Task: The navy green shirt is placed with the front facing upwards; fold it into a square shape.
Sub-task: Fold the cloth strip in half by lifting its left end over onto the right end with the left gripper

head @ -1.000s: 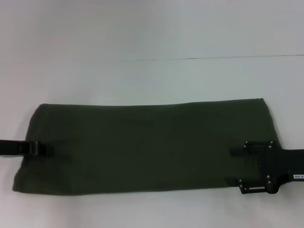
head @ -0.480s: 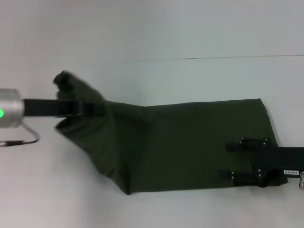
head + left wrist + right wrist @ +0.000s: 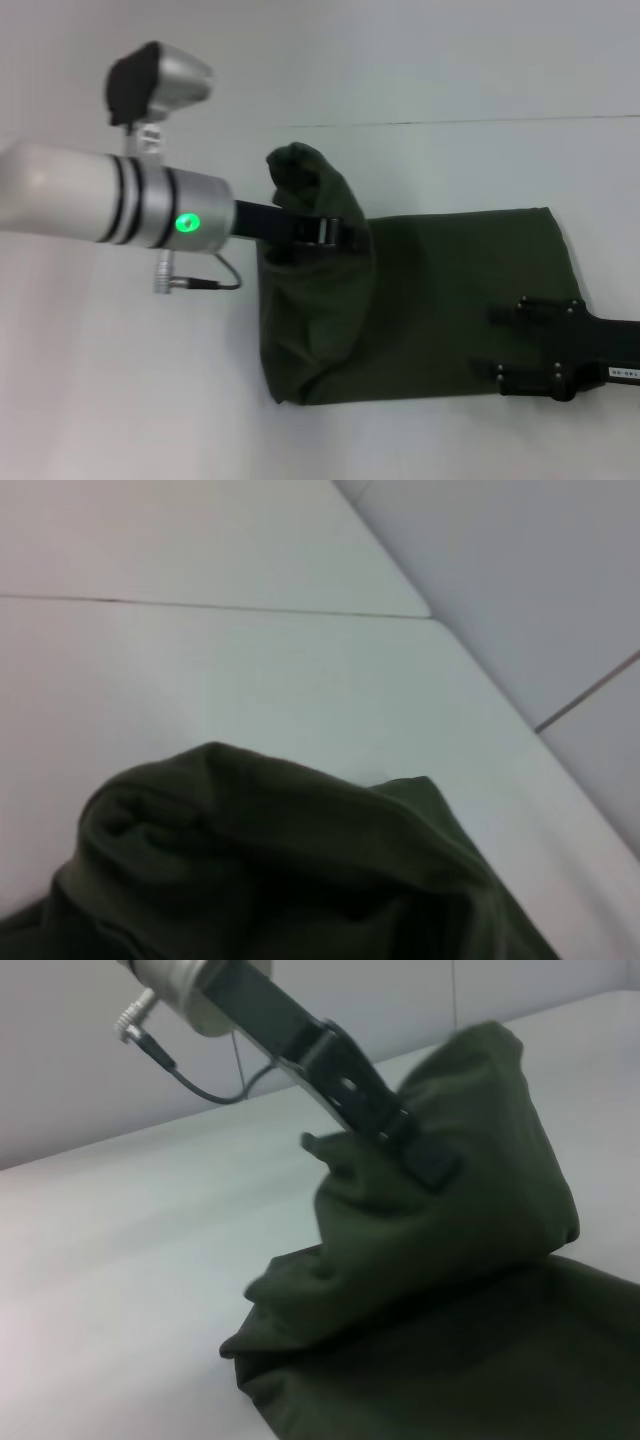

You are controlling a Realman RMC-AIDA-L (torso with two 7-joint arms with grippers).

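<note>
Mid-fold: left end effector clamps the navy green shirt, lifted over the counter at 9 o'clock. Right end effector, spread, hovers over 3 o'clock. Next: lay it flat.

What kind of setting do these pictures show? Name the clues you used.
Probably a lab or test bench, not a home. A plain white table holds only one dark green shirt. The left gripper lifts one end of it, while the right gripper hovers over the other end.
</note>
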